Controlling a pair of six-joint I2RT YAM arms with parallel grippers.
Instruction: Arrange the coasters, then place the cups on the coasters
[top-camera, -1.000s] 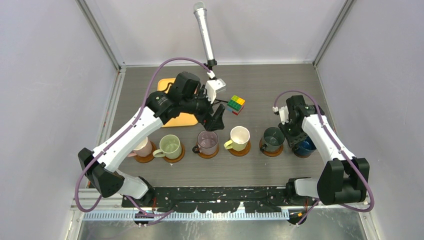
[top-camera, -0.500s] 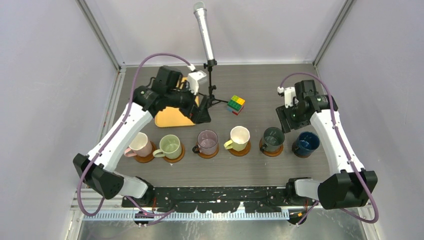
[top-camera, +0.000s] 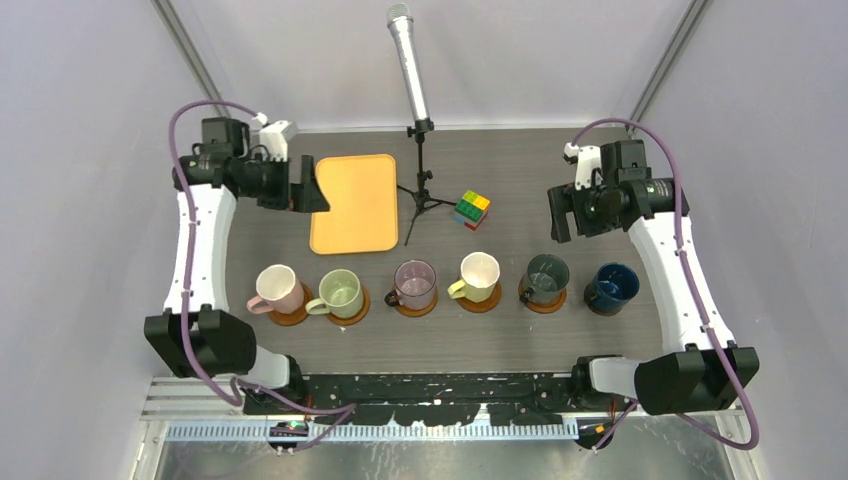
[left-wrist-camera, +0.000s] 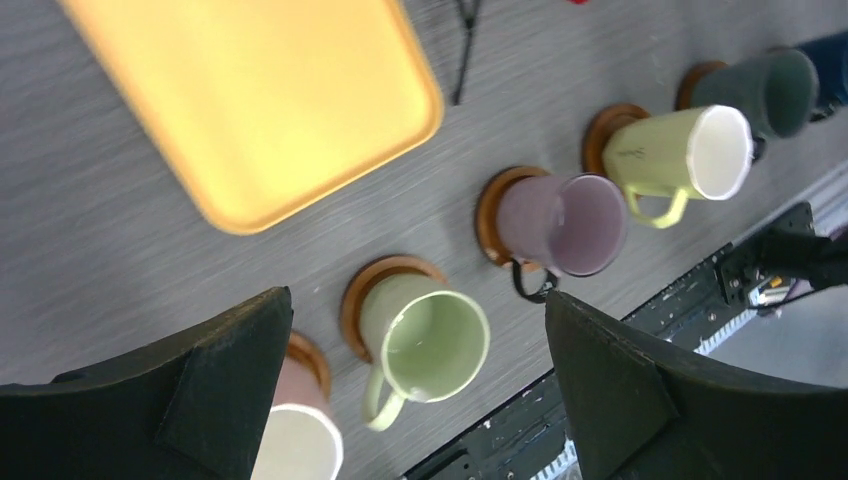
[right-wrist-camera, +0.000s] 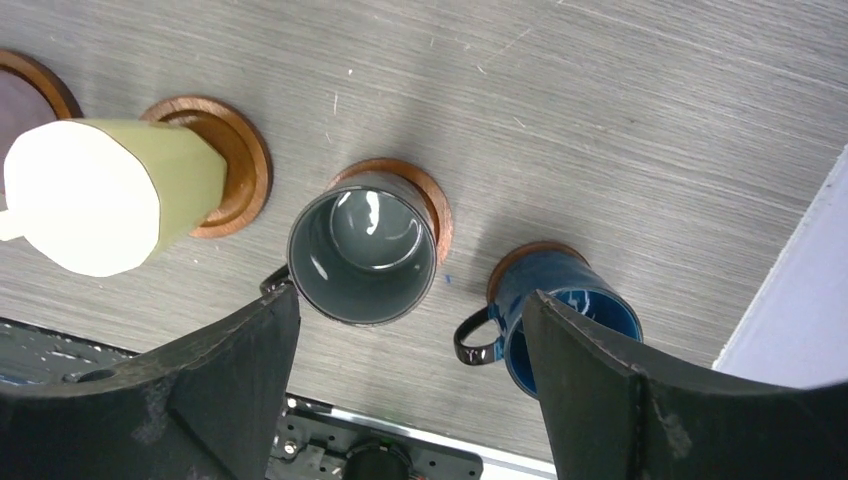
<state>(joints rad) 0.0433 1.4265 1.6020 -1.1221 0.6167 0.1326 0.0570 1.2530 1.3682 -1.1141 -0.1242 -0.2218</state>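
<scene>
L fingers (left-wrist-camera: 200, 400) & R fingers (right-wrist-camera: 200, 390) spread, empty, nr table (top-camera: 520, 180) side edges (cups (top-camera: 415, 283) all on coasters (right-wrist-camera: 245, 165), mid-table).

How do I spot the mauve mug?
On the near side of the orange tray stand six mugs in a row. The mauve mug is third from the left, the only purple one, between the pale green mug and the cream-yellow mug.

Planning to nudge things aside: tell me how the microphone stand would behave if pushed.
Probably tippy: the microphone is long and stands on a small tripod, so a high push would likely topple it. It looks rigid, not floppy. A low push on the legs might just slide it.
</scene>
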